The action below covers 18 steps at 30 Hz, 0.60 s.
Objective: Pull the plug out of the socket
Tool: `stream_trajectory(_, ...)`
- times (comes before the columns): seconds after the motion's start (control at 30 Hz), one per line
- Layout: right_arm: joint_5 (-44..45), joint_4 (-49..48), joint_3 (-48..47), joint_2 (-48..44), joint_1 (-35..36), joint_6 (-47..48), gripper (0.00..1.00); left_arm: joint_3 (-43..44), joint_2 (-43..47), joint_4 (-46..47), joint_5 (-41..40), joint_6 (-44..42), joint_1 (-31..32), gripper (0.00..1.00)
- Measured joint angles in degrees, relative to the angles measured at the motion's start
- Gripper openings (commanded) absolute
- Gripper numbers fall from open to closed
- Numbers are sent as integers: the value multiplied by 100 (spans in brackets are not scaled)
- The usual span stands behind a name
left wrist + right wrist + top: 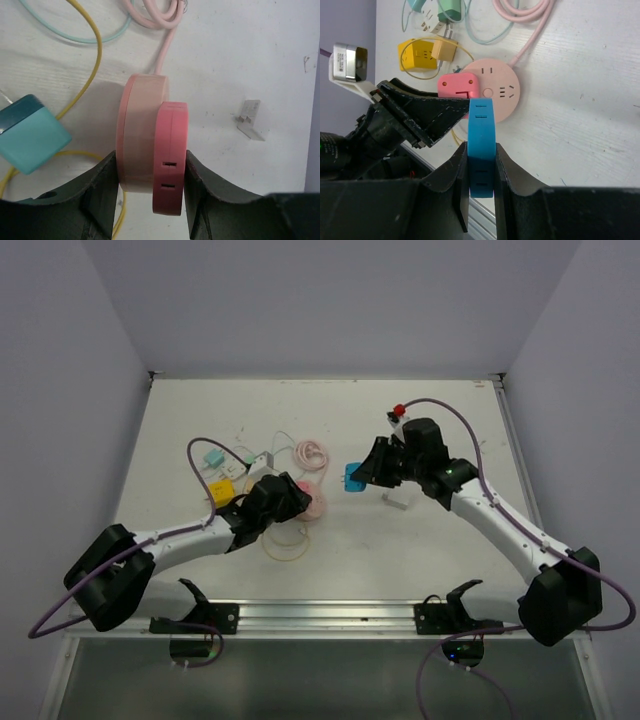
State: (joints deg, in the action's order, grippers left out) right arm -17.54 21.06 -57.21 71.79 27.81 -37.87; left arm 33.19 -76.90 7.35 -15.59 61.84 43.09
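White flat worktop [330, 420], both arms reaching in toward the middle.

Round pale-pink plastic socket [142, 115] is near the middle of the worktop, a bit toward the near edge. A coral-red square plug [172, 135] is still seated on its face. Left gripper [151, 165] is clamped across the pair at a medium gap: one finger on the socket's back, the other on the outer face of the coral plug.

Blue flat rectangular plug [482, 130] is out of the socket, pinched edge-on in the right gripper [481, 150], jaws narrow and tight on its two broad faces. In the top view it sits just right of the socket with a visible gap. It's lifted clear of the worktop.

Rest of the clutter is toward the left edge:
- pink coiled cable [312, 453], behind the socket and running into it
- teal block adapter [30, 135], beside the socket
- yellow square adapter [415, 56]
- thin yellow cable [95, 55], looping past the socket

Small white clip [250, 120] lies alone on the right side, well apart from the socket.
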Motion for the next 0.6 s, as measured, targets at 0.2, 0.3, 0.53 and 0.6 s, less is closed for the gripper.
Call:
stream_trajectory(0.2,-199,-256,330,-44,-654,37,0,-90,378,-330,-24,-315,-4,0)
stream_trajectory(0.3,-304,-518,780,-31,-1075,42,0,-304,516,-122,144,-402,-26,0)
stream_trajectory(0.53,-966,-1558,1268,750,-1200,37,0,-525,584,267,605,-610,-66,0)
stream_trajectory(0.6,-1113,-1864,1346,1005,-1202,33,0,-570,588,348,719,-667,-66,0)
